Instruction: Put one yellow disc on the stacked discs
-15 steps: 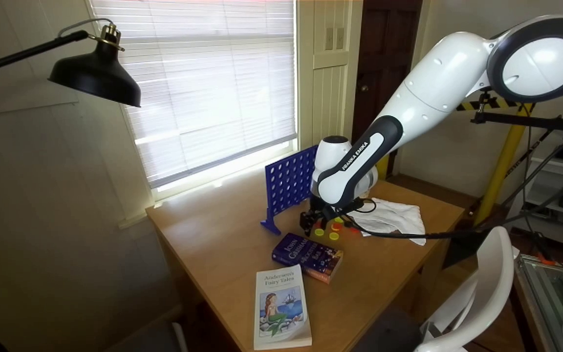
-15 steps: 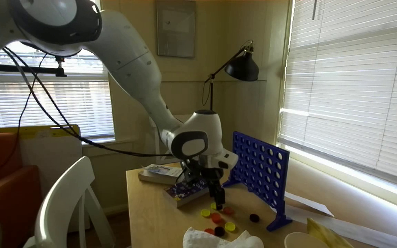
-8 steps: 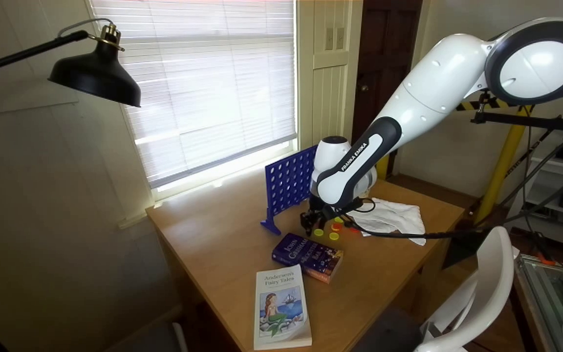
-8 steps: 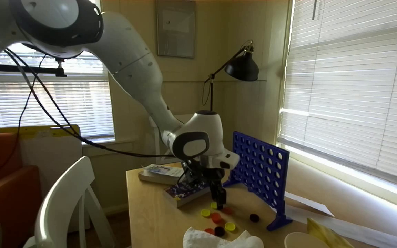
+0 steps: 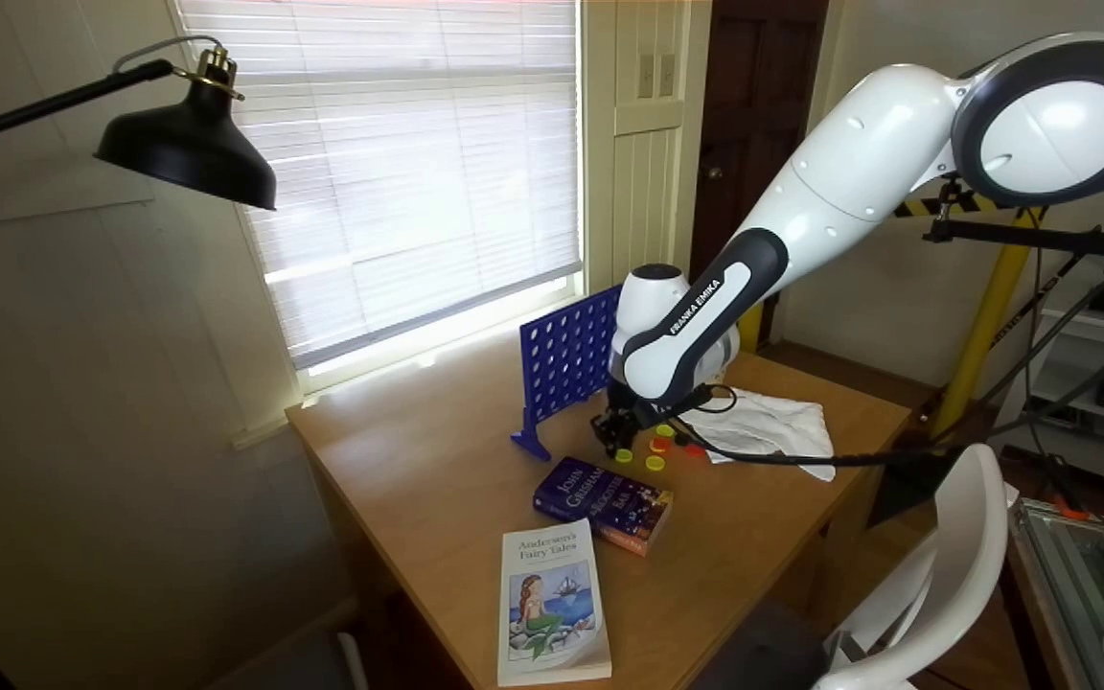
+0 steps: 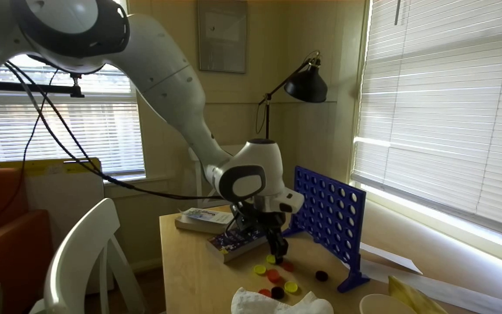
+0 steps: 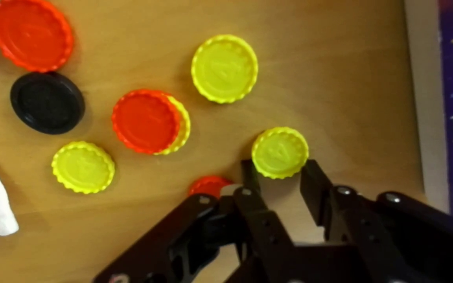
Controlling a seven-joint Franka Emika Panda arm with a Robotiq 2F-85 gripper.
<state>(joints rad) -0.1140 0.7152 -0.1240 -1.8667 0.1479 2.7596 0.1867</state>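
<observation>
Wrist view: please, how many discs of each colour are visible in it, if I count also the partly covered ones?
Yellow discs: 4, one of them showing under the red top of the stack
Red discs: 3, one partly hidden by the pincer
Black disc: 1
Total: 8

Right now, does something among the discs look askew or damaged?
Slightly: in the stacked discs, the red top disc looks shifted, since the lower yellow disc shows along one side. No damage stands out.

Visible: yellow discs [image 7: 225,68] 4 | red discs [image 7: 32,34] 3 | black discs [image 6: 321,275] 2 | disc stack [image 7: 146,121] 1 | books [image 5: 602,503] 2
</observation>
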